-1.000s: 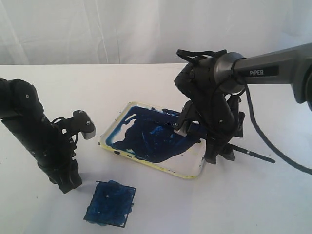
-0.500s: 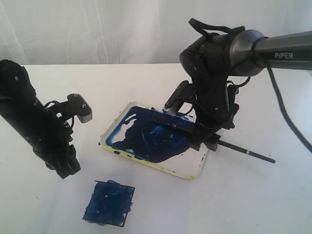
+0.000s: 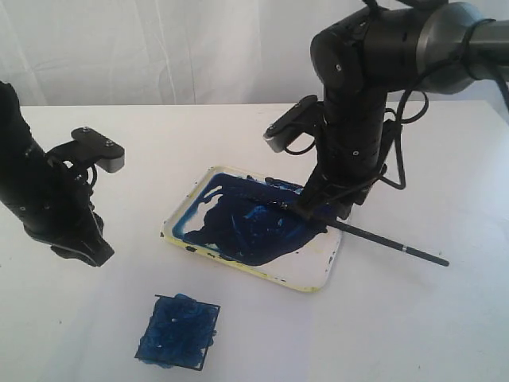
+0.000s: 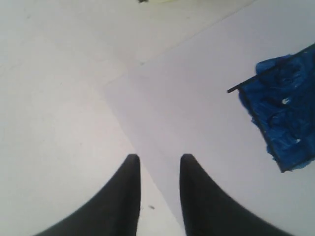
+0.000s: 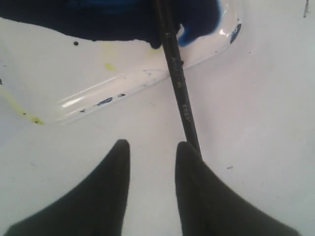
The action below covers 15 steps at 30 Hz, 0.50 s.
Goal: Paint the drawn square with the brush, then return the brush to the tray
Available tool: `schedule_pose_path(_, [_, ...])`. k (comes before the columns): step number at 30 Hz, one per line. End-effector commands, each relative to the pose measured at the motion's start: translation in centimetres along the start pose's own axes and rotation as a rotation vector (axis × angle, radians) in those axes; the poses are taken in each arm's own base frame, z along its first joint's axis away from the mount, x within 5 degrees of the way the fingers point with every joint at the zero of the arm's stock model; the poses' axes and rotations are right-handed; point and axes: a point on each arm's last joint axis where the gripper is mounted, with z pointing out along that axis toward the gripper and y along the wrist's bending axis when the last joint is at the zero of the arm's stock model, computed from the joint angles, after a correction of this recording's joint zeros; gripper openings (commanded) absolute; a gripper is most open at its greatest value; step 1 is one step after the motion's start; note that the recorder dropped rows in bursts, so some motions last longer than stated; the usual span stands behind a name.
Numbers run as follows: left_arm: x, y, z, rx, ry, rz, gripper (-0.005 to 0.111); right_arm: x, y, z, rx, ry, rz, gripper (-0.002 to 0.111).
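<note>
The brush [image 5: 176, 73] is seen lying across the tray [image 5: 98, 96] rim.
Right tool [image 5: 152, 147] and left tool [image 4: 156, 160] are held narrowly parted; the brush is partly hidden behind one right finger, ungripped.

1. Exterior view: raised, angled down across the counter [image 3: 413, 318] toward a white curtain [image 3: 159, 48].
2. Left wrist view: close overhead, sharing the drawn square [image 4: 283, 113].
3. Right wrist view: close overhead, sharing the tray [image 5: 74, 69] and brush [image 5: 178, 81].
</note>
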Motion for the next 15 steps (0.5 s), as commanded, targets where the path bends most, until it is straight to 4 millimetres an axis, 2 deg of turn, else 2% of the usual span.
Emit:
schedule_pose_path(1, [0.6, 0.4, -0.4, -0.056, 0.062, -0.092, 0.012, 0.5, -0.7, -1.3, -0.030, -0.028, 0.076, 0.015])
schedule_pose_path(2, [0.7, 0.5, -0.5, -0.059, 0.075, -0.099, 0.003, 0.6, -0.7, -1.4, -0.039, -0.033, 0.086, 0.012])
schedule_pose_path(3, [0.8, 0.7, -0.7, -0.057, 0.088, -0.105, 0.000, 0.8, -1.0, -1.4, -0.056, -0.034, 0.106, 0.007])
schedule_pose_path(5, [0.7, 1.5, -1.5, -0.062, 0.099, -0.215, 0.000, 1.5, -2.0, -1.0, -0.070, -0.046, 0.154, 0.000])
schedule_pose_path(8, [0.8, 3.0, -2.3, -0.078, 0.089, -0.341, 0.000, 3.3, -3.7, 0.0, -0.082, -0.016, 0.231, 0.000])
schedule_pose_path(11, [2.0, 5.3, -2.7, -0.093, 0.082, -0.513, 0.000, 6.3, -6.0, 1.2, -0.112, 0.018, 0.340, 0.000])
schedule_pose_path(15, [3.6, 7.1, -3.2, -0.096, 0.111, -0.659, 0.000, 9.5, -8.2, 2.1, -0.100, 0.008, 0.467, 0.000])
